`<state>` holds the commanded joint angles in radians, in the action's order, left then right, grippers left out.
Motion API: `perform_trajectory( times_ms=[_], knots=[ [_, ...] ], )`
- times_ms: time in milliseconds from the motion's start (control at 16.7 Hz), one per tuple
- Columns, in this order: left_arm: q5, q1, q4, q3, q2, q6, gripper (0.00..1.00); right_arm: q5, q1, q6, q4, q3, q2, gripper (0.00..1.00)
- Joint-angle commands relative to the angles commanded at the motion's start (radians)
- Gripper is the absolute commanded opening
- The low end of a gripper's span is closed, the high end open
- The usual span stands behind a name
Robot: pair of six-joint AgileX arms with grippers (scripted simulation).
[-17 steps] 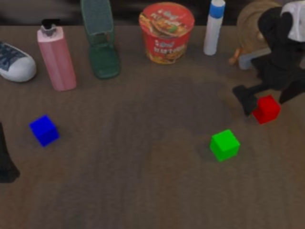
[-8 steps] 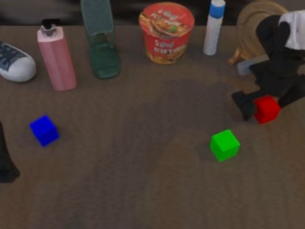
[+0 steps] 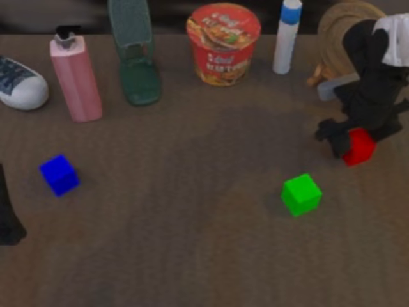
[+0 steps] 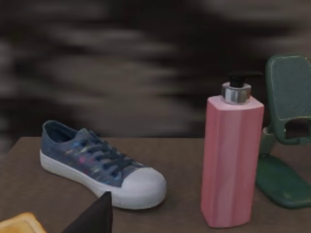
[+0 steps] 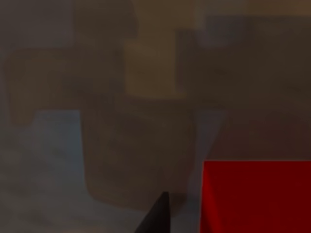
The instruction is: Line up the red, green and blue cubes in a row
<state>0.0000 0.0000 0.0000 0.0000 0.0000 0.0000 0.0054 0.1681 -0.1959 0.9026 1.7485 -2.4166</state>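
Right gripper: I have it low at the table's right side, fingers astride the red cube. One dark finger sits against the cube's left face; the other shows at its right. I read the fingers as drawn in against the cube, grasping it. In the right wrist view a dark fingertip shows just beside the cube's red face.
Red cube: on the table at the right, partly covered by my right gripper; far from the blue cube.
Green cube: alone on the table, near the red cube, toward the front and left of it; nothing touches it.
Blue cube: at the left side of the table, well apart from the other two; untouched.
Row status: not formed; the three cubes lie scattered.
Left gripper: parked at the left edge of the table. Only a dark tip enters the left wrist view, so I cannot tell whether it is released or clenched.
Back row, left to right: sneaker, pink pump bottle, dark green phone stand, red noodle cup, white bottle with blue cap, round tan object behind my right arm.
Table: dark brown surface.
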Motion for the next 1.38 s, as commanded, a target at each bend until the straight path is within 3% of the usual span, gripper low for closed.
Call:
perform_trajectory(
  times_ms=[180, 240, 780, 1380],
  knots=[
    [0.0, 0.0, 0.0, 0.0, 0.0, 0.0, 1.0, 0.0, 0.0, 0.0, 0.0, 0.0, 0.0, 0.02],
    [0.0, 0.0, 0.0, 0.0, 0.0, 0.0, 1.0, 0.0, 0.0, 0.0, 0.0, 0.0, 0.0, 0.0],
    [0.0, 0.0, 0.0, 0.0, 0.0, 0.0, 1.0, -0.006, -0.002, 0.004, 0.014, 0.01, 0.032, 0.0],
    [0.0, 0.0, 0.0, 0.0, 0.0, 0.0, 1.0, -0.007, 0.007, 0.003, 0.235, 0.15, 0.114, 0.0]
  ],
)
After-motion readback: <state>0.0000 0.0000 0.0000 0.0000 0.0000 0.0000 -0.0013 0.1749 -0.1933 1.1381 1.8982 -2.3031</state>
